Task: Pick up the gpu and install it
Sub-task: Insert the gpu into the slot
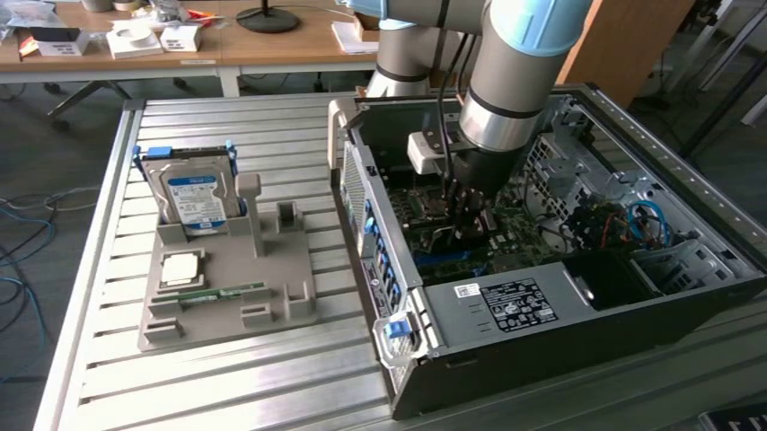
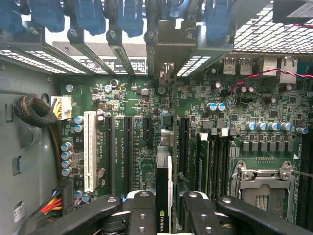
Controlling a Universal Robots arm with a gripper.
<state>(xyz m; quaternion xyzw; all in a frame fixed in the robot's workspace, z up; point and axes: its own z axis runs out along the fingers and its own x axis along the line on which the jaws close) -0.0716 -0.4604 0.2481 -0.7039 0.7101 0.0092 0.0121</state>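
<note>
The gpu [image 2: 165, 147] shows edge-on in the wrist view, a thin card standing upright over the green motherboard [image 2: 127, 98]. It lies between the long black expansion slots, and its metal end reaches the rear slot openings [image 2: 166, 73]. My gripper [image 2: 164, 208] is shut on the card's near end, with a black finger [image 2: 142, 210] on each side. Whether the card sits fully in its slot I cannot tell. In the exterior view my gripper [image 1: 465, 211] reaches down inside the open computer case [image 1: 504, 305].
A grey holder [image 1: 228, 305] on the slatted metal table at the exterior view's left carries a hard drive [image 1: 198, 197], a processor chip [image 1: 180, 268] and a memory stick [image 1: 222, 292]. Inside the case are blue slot latches [image 2: 88, 19], cable bundles [image 2: 34, 112] and the processor socket [image 2: 264, 181].
</note>
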